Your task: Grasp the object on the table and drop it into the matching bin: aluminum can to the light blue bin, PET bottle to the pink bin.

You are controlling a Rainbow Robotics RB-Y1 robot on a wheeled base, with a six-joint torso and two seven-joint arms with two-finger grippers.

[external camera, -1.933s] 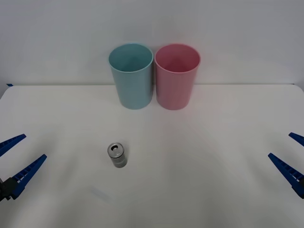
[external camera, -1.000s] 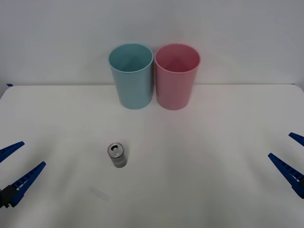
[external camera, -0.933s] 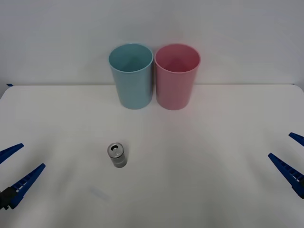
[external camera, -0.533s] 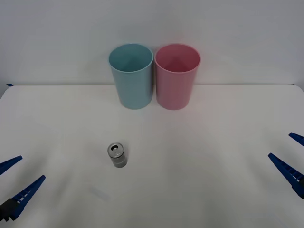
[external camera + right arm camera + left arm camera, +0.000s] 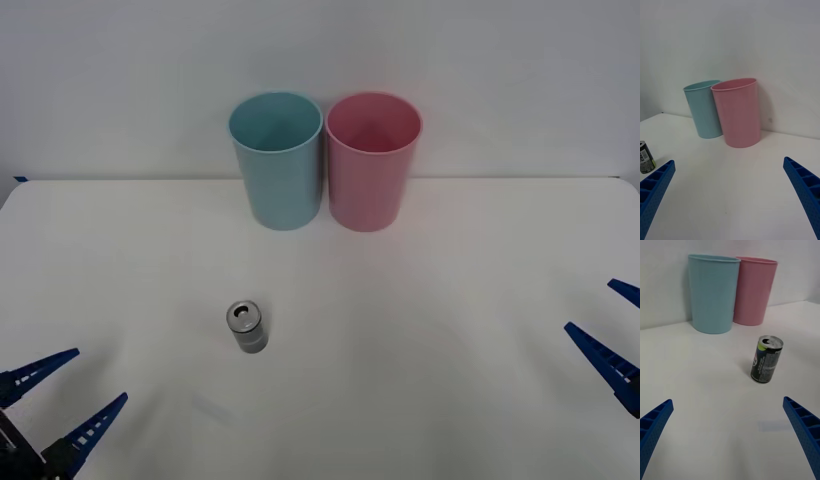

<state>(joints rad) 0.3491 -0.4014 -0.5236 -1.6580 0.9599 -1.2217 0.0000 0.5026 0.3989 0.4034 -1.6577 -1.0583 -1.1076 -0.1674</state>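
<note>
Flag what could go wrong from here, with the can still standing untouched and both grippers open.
1. The small silver-grey metal can stands upright on the white tabletop; a glancing approach by the left gripper might tip it.
2. The tall light blue plastic bin and the tall pink plastic bin stand almost touching, so an off-centre release could land in pink.
3. The right gripper waits far off.

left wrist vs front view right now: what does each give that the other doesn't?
Left wrist alone: the aluminum can side-on, its dark printed label readable as a label. Front alone: the open mouths of both bins, the left claw and right claw at opposite table edges, both open. Shared: the upright can, the light blue bin beside the pink bin.
</note>
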